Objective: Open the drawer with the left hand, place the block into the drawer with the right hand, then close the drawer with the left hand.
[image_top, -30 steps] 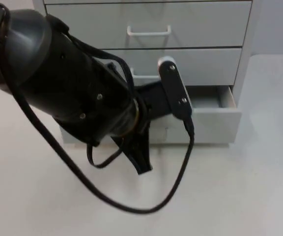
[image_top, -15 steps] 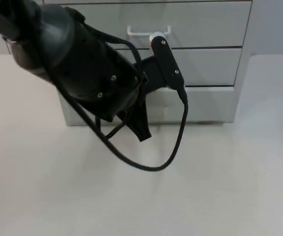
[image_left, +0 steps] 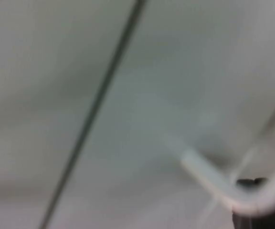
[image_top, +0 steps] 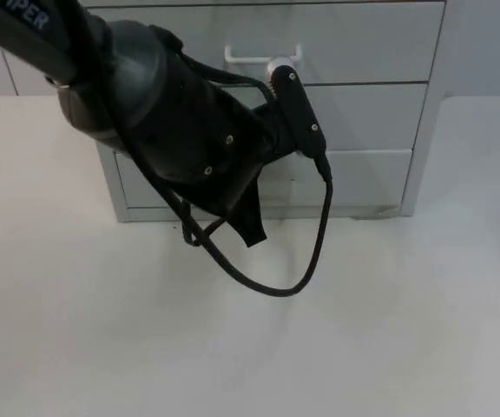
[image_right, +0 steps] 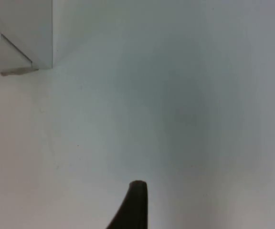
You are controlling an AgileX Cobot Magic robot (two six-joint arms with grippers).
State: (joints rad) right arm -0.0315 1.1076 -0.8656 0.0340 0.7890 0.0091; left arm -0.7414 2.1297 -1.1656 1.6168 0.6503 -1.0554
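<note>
A pale grey drawer unit (image_top: 424, 130) stands at the back of the white table. Its bottom drawer (image_top: 363, 178) sits pushed in, its front flush with the frame. My left arm reaches across the unit's front, and the left gripper (image_top: 250, 221) hangs right before the bottom drawer's middle. In the left wrist view a white drawer handle (image_left: 214, 183) lies blurred and very close to the left gripper (image_left: 259, 214). The right gripper (image_right: 135, 207) waits above bare table, with a lower corner of the drawer unit (image_right: 18, 38) off to its side.
The upper drawer's white handle (image_top: 263, 54) shows above the left arm. White table top (image_top: 389, 330) spreads out in front of the unit and to its right.
The bottom drawer went from standing open to fully pushed in. My left arm moved back toward the unit with it.
</note>
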